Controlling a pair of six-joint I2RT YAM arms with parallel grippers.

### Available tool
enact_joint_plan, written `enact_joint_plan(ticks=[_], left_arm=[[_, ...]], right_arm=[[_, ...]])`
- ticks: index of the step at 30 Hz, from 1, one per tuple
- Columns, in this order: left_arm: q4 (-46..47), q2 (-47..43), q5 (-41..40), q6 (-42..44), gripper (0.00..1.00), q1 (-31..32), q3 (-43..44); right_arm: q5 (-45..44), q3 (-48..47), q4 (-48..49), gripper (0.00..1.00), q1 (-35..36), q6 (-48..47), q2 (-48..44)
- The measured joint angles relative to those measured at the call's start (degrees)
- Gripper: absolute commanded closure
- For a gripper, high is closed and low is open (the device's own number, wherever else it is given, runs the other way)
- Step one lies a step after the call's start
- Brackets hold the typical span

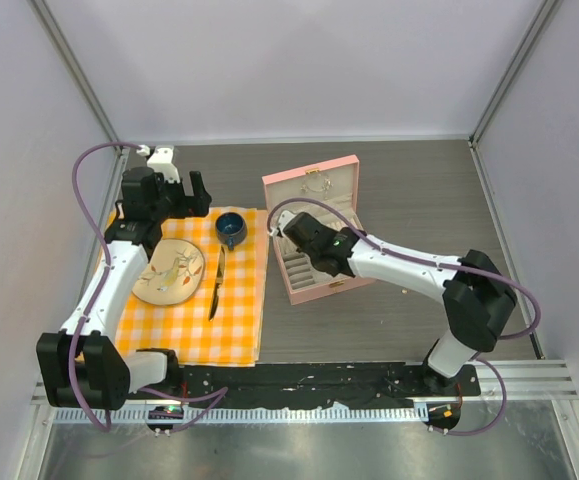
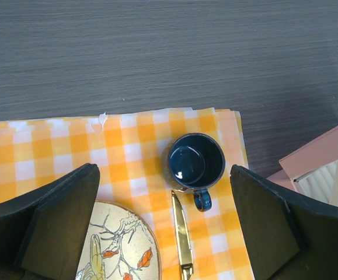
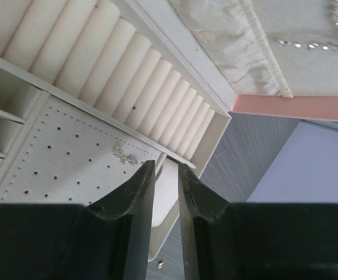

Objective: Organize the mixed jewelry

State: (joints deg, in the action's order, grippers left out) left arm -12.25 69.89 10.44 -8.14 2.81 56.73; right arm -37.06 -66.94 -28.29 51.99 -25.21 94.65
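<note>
The pink jewelry box (image 1: 310,172) lies open right of the cloth. My right gripper (image 1: 291,236) hovers over its tray. In the right wrist view its gripper (image 3: 166,166) is open by a narrow gap, with nothing between the fingers. A small sparkly jewelry piece (image 3: 125,156) rests on the perforated cream panel just left of the fingertips. A silvery chain (image 3: 314,44) hangs inside the lid above the pocket. A tiny pale speck (image 3: 160,264) lies on the table beside the box. My left gripper (image 1: 174,195) is wide open above the checked cloth, empty.
On the orange checked cloth (image 2: 52,146) sit a dark blue cup (image 2: 196,162), a gold knife (image 2: 183,236) and a patterned plate (image 2: 122,248). Cream ring rolls (image 3: 128,76) fill the box tray. Enclosure walls stand on three sides.
</note>
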Motion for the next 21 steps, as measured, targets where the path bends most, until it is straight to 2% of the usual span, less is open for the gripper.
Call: enact_joint_plan(ticks=[7, 13, 17, 21], left_arm=[[0.0, 0.0, 1.2, 0.0, 0.0, -0.2, 0.0], [0.0, 0.0, 2.4, 0.0, 0.0, -0.2, 0.0], [0.0, 0.0, 2.9, 0.0, 0.0, -0.2, 0.0], [0.1, 0.0, 3.3, 0.0, 0.0, -0.2, -0.1]], right_arm=[[4.4, 0.0, -1.9, 0.68, -6.1, 1.5, -6.6], [11.0, 2.0, -4.6, 0.64, -14.3, 3.8, -17.8], [14.3, 4.9, -5.7, 0.62, -18.6, 4.9, -23.0], [18.6, 11.0, -6.6, 0.6, -22.2, 5.5, -24.3]])
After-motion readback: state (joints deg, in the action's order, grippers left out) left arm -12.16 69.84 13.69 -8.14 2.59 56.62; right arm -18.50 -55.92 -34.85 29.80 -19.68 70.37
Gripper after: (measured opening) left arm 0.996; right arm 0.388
